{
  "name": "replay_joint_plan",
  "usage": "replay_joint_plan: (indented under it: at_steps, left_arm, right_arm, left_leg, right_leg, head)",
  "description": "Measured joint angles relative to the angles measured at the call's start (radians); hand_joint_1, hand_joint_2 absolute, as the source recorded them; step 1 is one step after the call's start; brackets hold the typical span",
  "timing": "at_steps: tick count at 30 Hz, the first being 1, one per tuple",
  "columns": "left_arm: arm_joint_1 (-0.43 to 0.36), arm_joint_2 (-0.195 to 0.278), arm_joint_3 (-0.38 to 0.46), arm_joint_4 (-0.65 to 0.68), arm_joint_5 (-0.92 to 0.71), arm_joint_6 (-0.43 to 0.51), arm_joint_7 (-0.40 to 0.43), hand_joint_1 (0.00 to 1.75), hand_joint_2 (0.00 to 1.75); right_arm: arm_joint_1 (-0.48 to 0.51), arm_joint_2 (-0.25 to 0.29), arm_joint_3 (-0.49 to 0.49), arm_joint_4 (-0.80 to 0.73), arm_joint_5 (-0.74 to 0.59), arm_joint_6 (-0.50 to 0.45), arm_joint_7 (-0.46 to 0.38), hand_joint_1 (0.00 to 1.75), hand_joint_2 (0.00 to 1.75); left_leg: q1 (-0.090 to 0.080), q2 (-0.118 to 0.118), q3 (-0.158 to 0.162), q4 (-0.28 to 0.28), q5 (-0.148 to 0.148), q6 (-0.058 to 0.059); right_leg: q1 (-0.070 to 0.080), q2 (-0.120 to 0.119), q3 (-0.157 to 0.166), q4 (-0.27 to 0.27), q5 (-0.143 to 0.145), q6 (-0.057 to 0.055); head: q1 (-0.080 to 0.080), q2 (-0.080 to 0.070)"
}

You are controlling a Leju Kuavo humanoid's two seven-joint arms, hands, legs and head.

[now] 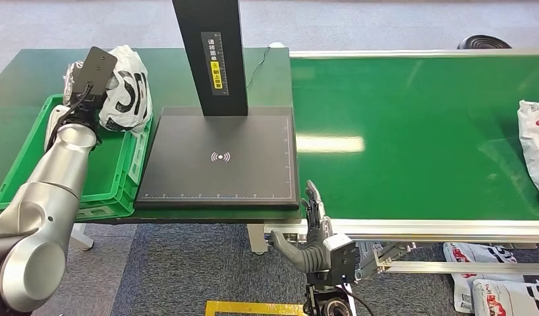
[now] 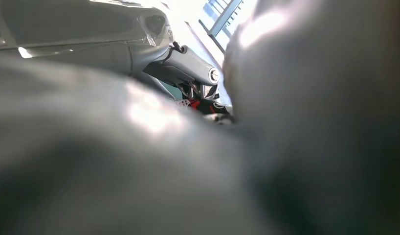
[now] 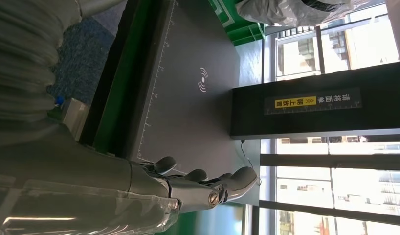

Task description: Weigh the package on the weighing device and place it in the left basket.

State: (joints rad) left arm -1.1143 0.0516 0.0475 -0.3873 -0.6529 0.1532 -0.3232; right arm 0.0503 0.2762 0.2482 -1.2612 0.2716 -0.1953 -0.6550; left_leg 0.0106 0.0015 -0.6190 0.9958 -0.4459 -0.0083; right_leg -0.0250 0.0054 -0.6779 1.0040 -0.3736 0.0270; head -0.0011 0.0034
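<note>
The white package (image 1: pixel 125 92) with black lettering hangs over the far right corner of the green basket (image 1: pixel 29 131) at the left. My left hand (image 1: pixel 89 89) grips it from the near side, mostly hidden behind the wrist mount. In the left wrist view the package (image 2: pixel 139 147) is a grey blur close against the lens. The black weighing device (image 1: pixel 217 158) lies bare beside the basket. My right hand (image 1: pixel 313 230) hovers open at the table's front edge, just right of the scale's near corner. The right wrist view shows that hand (image 3: pixel 203 183), the scale (image 3: pixel 188 98) and the package (image 3: pixel 286 10).
A black post (image 1: pixel 211 52) with a yellow label rises from the scale's far edge. The green conveyor (image 1: pixel 418 131) runs to the right, with another white package (image 1: pixel 536 145) at its right end. More packages (image 1: pixel 497 283) lie on the floor at lower right.
</note>
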Motion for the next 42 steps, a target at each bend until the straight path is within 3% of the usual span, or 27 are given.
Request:
replay_joint_plan:
  at_steps: [14,29,42]
  left_arm:
    - [-0.008,0.045,0.068,-0.047,0.051,0.015,-0.039,1.75,1.75]
    - [-0.130,0.099,0.048,-0.127,0.005,0.000,0.032,1.75,1.75]
    - [-0.067,0.190,0.047,-0.133,-0.022,0.052,0.024,1.75,1.75]
  right_arm:
    - [0.021,0.000,0.002,-0.024,0.012,-0.004,0.008,0.00,1.75]
    - [0.072,0.007,0.001,-0.068,0.028,-0.012,0.020,0.00,1.75]
    - [0.083,0.006,0.001,-0.077,0.039,-0.006,0.025,0.00,1.75]
  left_leg:
    - [0.000,0.000,0.000,0.000,0.000,0.000]
    - [0.000,0.000,-0.001,0.000,0.000,0.000]
    - [0.001,0.000,-0.001,0.000,0.000,0.000]
  right_leg:
    - [0.000,0.000,-0.001,0.000,0.000,0.000]
    - [0.000,0.000,-0.002,0.000,0.000,0.000]
    - [0.001,0.000,-0.002,0.000,0.000,0.000]
  head:
    - [0.000,0.000]
    - [0.000,0.000]
    - [0.000,0.000]
